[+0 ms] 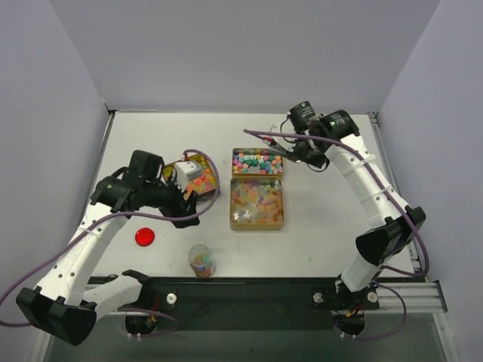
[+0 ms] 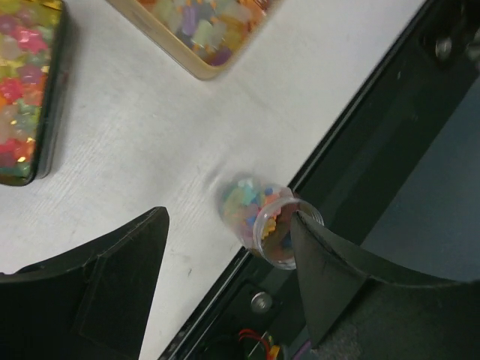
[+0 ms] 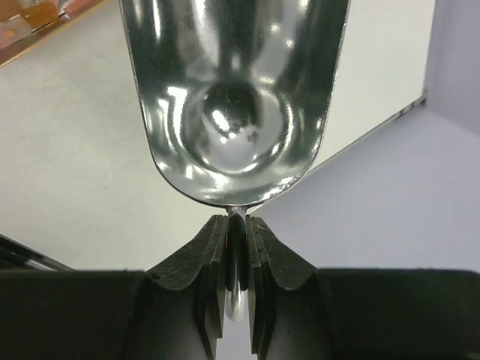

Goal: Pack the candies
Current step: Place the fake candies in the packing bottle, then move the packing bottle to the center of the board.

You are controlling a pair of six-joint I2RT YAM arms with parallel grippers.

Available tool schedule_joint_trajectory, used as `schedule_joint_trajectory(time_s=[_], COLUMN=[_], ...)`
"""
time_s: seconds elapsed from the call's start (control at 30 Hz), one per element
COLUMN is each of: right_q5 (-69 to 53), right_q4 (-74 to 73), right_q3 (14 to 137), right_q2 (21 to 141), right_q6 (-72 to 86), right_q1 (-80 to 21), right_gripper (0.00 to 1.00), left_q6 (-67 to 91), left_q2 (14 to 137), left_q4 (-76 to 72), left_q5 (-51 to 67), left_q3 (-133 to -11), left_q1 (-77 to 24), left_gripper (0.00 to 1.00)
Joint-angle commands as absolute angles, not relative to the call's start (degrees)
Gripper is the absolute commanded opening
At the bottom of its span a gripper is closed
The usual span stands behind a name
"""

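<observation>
Candies are filling two open tins at the middle of the counter as we are setting about packing them, with pastel balls in the far tin and gummy-like bits in the larger near tin. Our right gripper is clamping its fingers tight on the thin handle of a metal scoop. We are pinching it close behind the bowl, we judge, so that the bowl is reaching out ahead and can dip among the sweets without our fingers touching them. The bowl is showing empty and is hanging close by the far tin. Our left gripper is moving with its fingers spread wide and gripping nothing. It is pointing toward a small clear jar that is standing by the counter's near edge, partly filled with candies. We are reading that wide spread as readiness to close around the jar and steady it for filling. A red round lid is lying to the jar's left, apart from it, leaving the mouth open to receive more. A third, smaller tin of sweets is sitting just beside our left arm.
</observation>
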State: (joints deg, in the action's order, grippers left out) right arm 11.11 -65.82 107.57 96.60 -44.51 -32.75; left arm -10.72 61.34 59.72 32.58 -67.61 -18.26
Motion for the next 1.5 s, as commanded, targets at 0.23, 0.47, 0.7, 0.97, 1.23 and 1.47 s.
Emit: schedule_joint_trajectory(time_s=[0.23,0.47,0.7,0.97,1.23,1.47], right_q5=[-1.9,-2.3,-1.1,-0.2,1.6,2.7], right_q4=[-66.1,-66.2,-66.1,-65.8,-65.7,-65.6], right_q3=[106.3,109.3,109.2,107.9,107.0,105.0], right_q2=[95.0,96.9,97.0,96.0,95.7,95.1], right_q6=[-37.7,-37.4,-37.8,-38.1,-38.4,-38.8], right_q1=[-20.8,-20.2,-20.3,-20.2,-20.3,-20.2], right_gripper=[0.00,0.00,0.00,0.00,0.00,0.00], left_q6=[-33.9,-34.1,-33.8,-33.0,-32.0,-31.7], left_q2=[66.5,68.4,67.9,71.6,76.1,82.1], left_q4=[70.9,70.5,62.9,58.9,56.3,52.4], left_q5=[22.1,18.9,13.5,15.6,18.3,18.7], left_q3=[-67.8,-64.9,-60.1,-61.3,-66.2,-71.6], left_q1=[-33.1,-40.9,-44.9,-46.9,-49.2,-53.7], left_gripper=[0.75,0.71,0.63,0.40,0.11,0.07])
